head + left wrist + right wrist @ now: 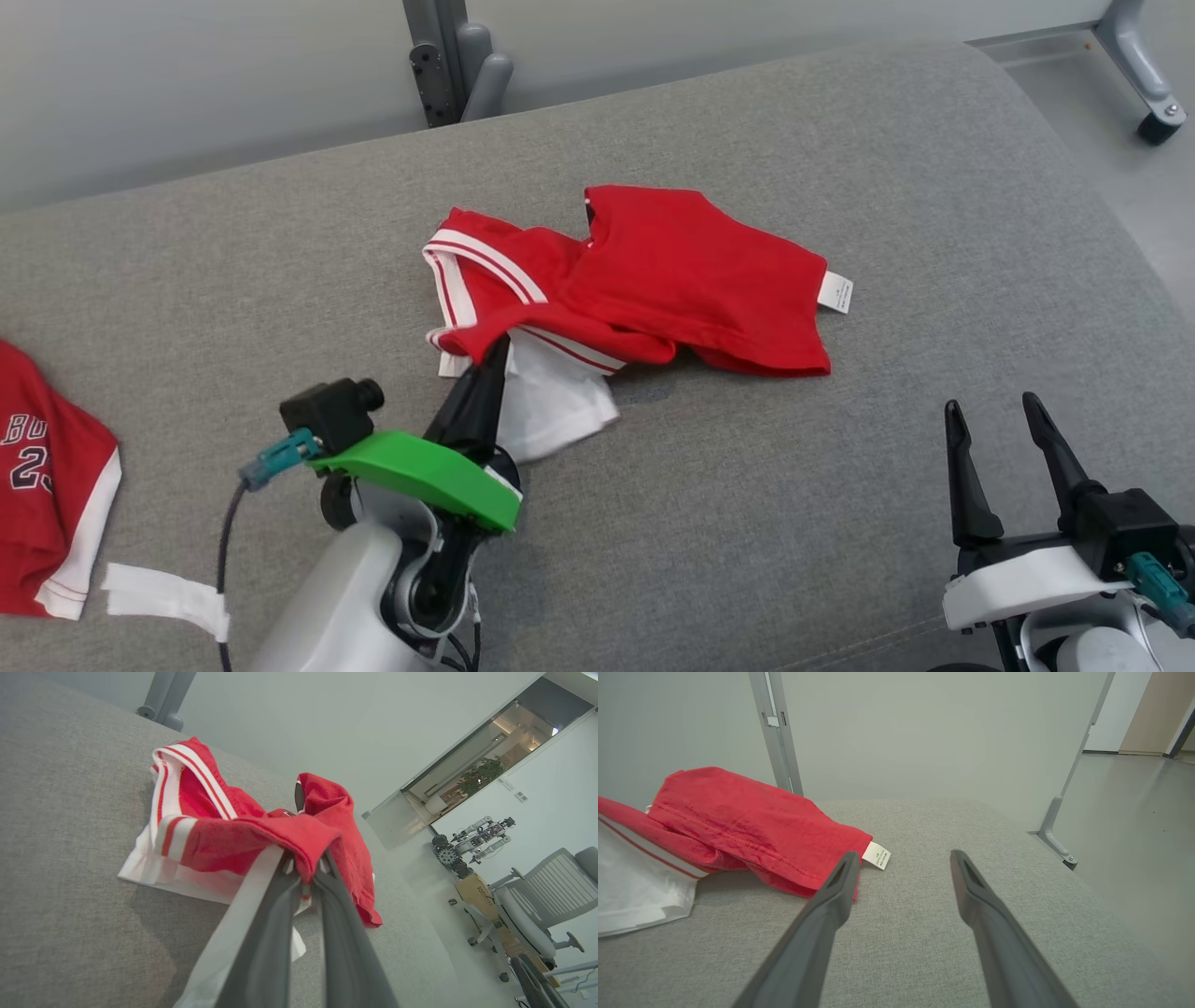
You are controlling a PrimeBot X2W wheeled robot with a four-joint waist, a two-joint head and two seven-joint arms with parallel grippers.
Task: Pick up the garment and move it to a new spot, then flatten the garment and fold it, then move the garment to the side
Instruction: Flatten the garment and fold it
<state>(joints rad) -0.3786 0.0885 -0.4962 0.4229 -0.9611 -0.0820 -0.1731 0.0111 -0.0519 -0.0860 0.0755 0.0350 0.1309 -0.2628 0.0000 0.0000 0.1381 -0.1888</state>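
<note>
Head view: the crumpled red garment [653,271] with white trim lies mid-way across the grey padded surface [840,485], the left gripper [499,350] pinched tight on its near-left red edge, while the right gripper [999,411] stands well apart at the lower right, fingers spread and holding nothing. Left wrist view: the two fingers meet at their tips with a fold of red cloth clamped between them, white fabric draping over one finger. Right wrist view: the right gripper's fingers gape wide above bare grey fabric, with the garment's red hem and white label [877,855] just beyond the left fingertip.
</note>
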